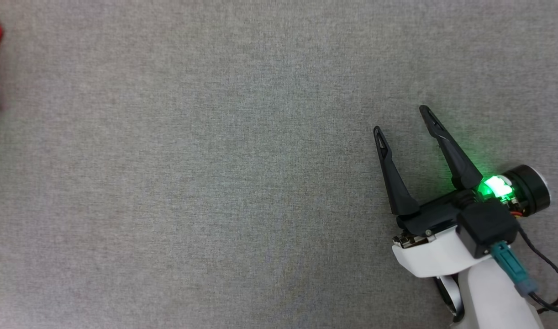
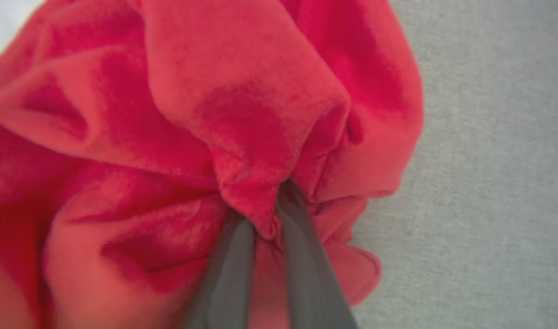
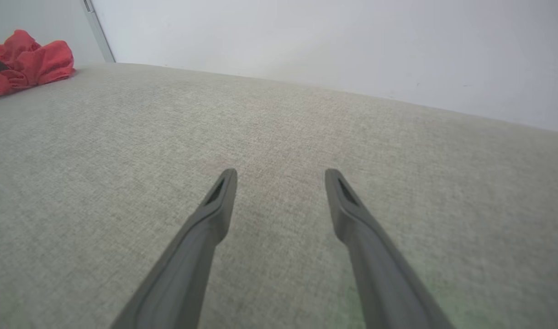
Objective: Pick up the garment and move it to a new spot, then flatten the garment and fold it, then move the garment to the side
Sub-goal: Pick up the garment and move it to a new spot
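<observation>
Left gripper (image 2: 262, 205): at the lower middle of the left wrist view, its two dark fingers are drawn close and pinch a fold of the garment (image 2: 215, 114).
Right gripper (image 1: 401, 119): at the lower right of the head view, its fingers are spread wide with nothing between them, over the bare grey fabric surface (image 1: 215, 183).
Garment, place: a red sliver at the far left edge of the head view. It sits at the upper left of the right wrist view, well apart from the right gripper.
Garment, look: bright red and soft, bunched into a heap with deep folds. No sleeve or trim can be made out.
Progress: judging by the pinch, only the first grasp is made. Lifting, moving, flattening, folding and setting aside all remain.
Beyond: a pale wall (image 3: 306, 41) stands behind the surface.
</observation>
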`<state>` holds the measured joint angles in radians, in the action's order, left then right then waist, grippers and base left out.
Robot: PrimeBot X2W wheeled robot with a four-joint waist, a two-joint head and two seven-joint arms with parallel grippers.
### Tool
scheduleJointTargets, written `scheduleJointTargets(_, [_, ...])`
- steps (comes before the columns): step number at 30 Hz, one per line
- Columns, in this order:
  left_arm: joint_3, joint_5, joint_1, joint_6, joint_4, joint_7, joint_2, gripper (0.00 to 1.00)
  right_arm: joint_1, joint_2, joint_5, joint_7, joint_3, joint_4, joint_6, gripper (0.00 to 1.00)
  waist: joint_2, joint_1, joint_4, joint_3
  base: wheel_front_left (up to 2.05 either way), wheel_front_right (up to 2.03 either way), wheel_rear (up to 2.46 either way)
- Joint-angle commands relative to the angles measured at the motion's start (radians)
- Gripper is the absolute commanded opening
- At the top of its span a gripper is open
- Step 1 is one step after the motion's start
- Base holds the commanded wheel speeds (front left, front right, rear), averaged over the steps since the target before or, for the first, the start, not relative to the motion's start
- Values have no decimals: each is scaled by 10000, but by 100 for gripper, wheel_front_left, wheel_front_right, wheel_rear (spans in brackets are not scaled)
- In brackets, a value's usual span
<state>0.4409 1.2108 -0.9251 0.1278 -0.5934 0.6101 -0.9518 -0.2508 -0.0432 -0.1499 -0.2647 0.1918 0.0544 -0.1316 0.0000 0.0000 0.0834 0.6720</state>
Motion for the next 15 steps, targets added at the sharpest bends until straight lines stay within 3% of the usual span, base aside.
scheduleJointTargets(1, [272,2,231,41,302,-365,167,0,28,-126,68,49,-103,-318,17,100,0,0,27,-251,0,0,0])
scheduleJointTargets(4, [488,-150,291,30,545,-946,-11,0,18,-117,127,38,-74,-411,15,100,0,0,19,-507,0,0,0])
scheduleJointTargets(5, [1078,-382,465,30,902,-1627,-130,0,121,-99,177,25,22,-550,14,100,0,0,-48,-1044,0,0,0])
scheduleJointTargets(15, [3231,-171,1532,30,2983,-3357,-295,0,463,-76,822,-3,172,-829,12,100,0,0,-899,-3132,0,0,0])
